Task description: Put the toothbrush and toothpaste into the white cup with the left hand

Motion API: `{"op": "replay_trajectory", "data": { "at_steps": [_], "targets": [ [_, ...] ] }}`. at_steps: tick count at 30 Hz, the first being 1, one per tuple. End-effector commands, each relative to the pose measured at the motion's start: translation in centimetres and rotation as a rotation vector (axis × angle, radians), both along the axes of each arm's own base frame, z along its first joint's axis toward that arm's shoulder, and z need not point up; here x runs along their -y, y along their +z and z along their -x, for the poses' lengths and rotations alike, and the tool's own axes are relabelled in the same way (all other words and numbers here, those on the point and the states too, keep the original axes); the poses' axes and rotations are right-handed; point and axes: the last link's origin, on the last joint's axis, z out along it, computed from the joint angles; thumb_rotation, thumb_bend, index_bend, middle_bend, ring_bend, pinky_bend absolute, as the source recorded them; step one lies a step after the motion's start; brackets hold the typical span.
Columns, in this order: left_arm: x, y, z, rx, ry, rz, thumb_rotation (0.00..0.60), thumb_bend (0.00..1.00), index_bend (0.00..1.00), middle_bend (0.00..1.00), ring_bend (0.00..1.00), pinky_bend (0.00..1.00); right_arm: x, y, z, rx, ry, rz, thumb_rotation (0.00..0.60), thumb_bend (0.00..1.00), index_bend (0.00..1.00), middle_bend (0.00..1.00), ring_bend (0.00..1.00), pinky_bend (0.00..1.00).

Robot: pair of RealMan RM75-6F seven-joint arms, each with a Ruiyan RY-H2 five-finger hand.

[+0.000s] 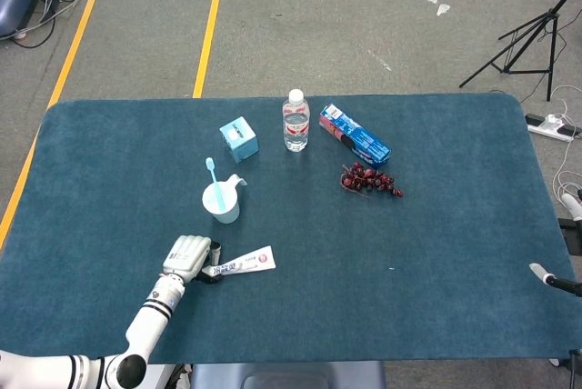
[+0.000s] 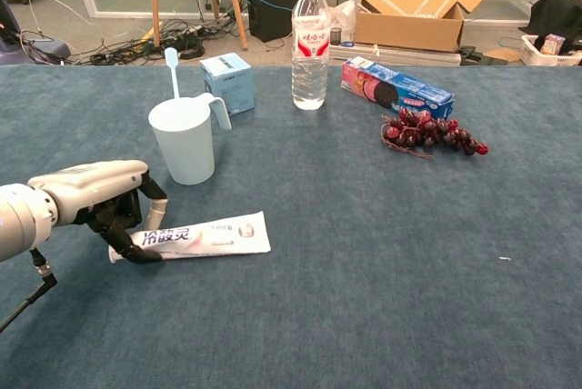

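Observation:
The white cup (image 1: 222, 202) (image 2: 185, 141) stands upright on the blue table, left of centre. A light blue toothbrush (image 1: 213, 175) (image 2: 171, 69) stands inside it, head up. The toothpaste tube (image 1: 244, 264) (image 2: 207, 234) lies flat in front of the cup, cap end to the left. My left hand (image 1: 186, 256) (image 2: 100, 198) sits over that cap end, its fingers curled down around the tube and pinching it against the cloth. Only a small white and black tip of my right hand (image 1: 550, 276) shows at the right edge of the head view.
Behind the cup stand a small blue box (image 1: 239, 139) (image 2: 228, 83) and a water bottle (image 1: 296, 121) (image 2: 310, 42). A cookie box (image 1: 354, 135) (image 2: 396, 88) and a bunch of red grapes (image 1: 369, 179) (image 2: 430, 132) lie right of centre.

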Motion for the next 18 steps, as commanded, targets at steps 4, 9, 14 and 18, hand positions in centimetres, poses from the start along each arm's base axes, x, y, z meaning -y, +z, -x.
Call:
{"op": "replay_trajectory", "data": {
  "at_steps": [4, 9, 14, 18],
  "targets": [
    [0.0, 0.3, 0.1, -0.012, -0.007, -0.006, 0.600, 0.30, 0.77, 1.00, 1.00, 1.00, 0.0, 0.0, 0.0, 0.001, 0.002, -0.002, 0.600, 0.00, 0.01, 0.00, 0.00, 0.26],
    [0.0, 1.3, -0.2, -0.034, -0.036, -0.020, 0.600, 0.31, 0.77, 1.00, 1.00, 1.00, 0.0, 0.0, 0.0, 0.002, 0.003, 0.000, 0.600, 0.00, 0.01, 0.00, 0.00, 0.26],
    [0.2, 3.0, -0.7, -0.072, -0.080, -0.042, 0.600, 0.31, 0.78, 1.00, 1.00, 1.00, 0.0, 0.0, 0.0, 0.002, 0.002, -0.001, 0.600, 0.00, 0.01, 0.00, 0.00, 0.26],
    [0.4, 4.7, -1.2, -0.114, -0.128, -0.064, 0.600, 0.31, 0.78, 1.00, 1.00, 1.00, 0.0, -0.1, -0.1, 0.001, 0.003, -0.004, 0.600, 0.00, 0.01, 0.00, 0.00, 0.26]
  ]
}}
